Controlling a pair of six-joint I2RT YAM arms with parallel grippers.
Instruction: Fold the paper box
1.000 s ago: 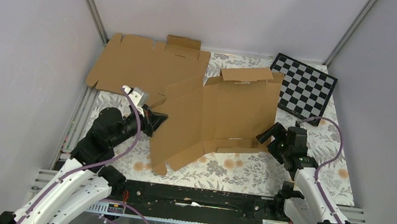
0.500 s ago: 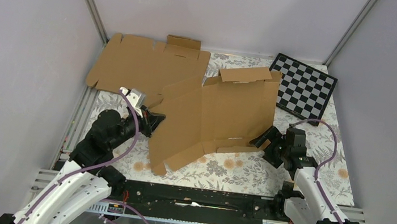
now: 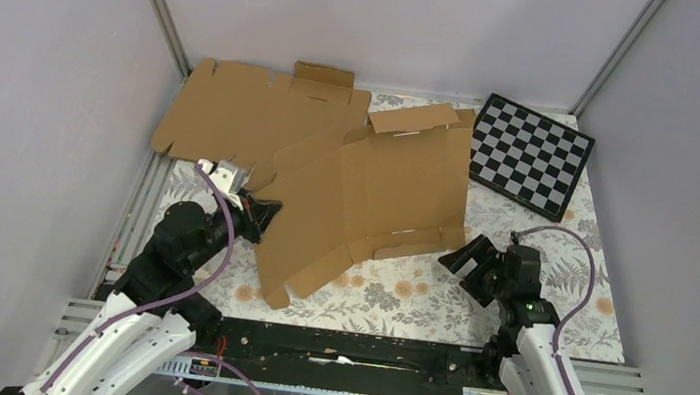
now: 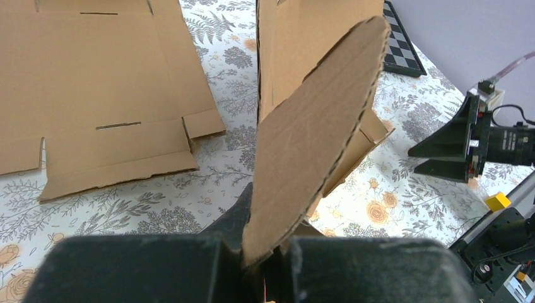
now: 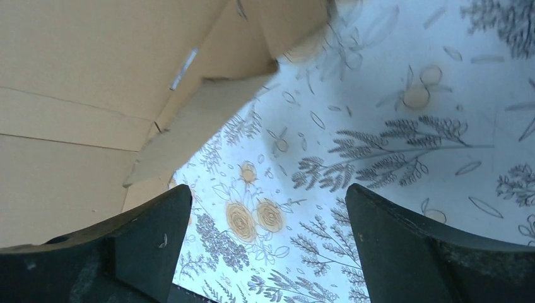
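Note:
The paper box (image 3: 365, 204) is a brown die-cut cardboard sheet lying partly folded in the middle of the table, its left part raised. My left gripper (image 3: 261, 215) is shut on the rounded left flap of the box (image 4: 315, 132), which stands up between its fingers. My right gripper (image 3: 464, 262) is open and empty, just off the box's near right corner and apart from it. In the right wrist view the box's corner (image 5: 189, 120) lies ahead and to the left of the open fingers (image 5: 145, 233).
A second flat brown cardboard sheet (image 3: 256, 110) lies at the back left, also seen in the left wrist view (image 4: 94, 95). A black-and-white checkerboard (image 3: 530, 157) leans at the back right. Grey walls enclose the floral-patterned table (image 3: 567, 285).
The box has slid left and toward the back, pulled by my left gripper. My right gripper has moved away from the box's right edge, drawn back toward the near edge and stands open.

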